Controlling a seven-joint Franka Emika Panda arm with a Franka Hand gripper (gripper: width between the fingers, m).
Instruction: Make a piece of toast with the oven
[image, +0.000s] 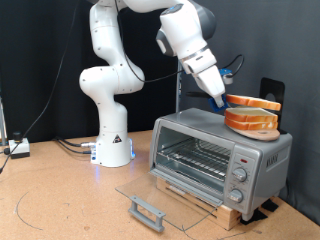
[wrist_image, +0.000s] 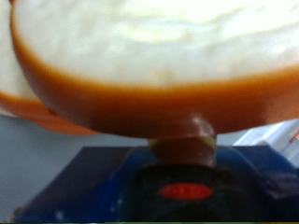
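Nearest me in the wrist view, my gripper (wrist_image: 184, 149) pinches the crust edge of the piece of toast (wrist_image: 149, 56); another slice edge peeks out behind it at 9 o'clock. In the exterior view my gripper (image: 218, 101) sits at the pile's 9 o'clock edge atop the oven (image: 220, 155). The glass door (image: 160, 195) lies flat open, the wire rack (image: 195, 158) bare, with open room above.
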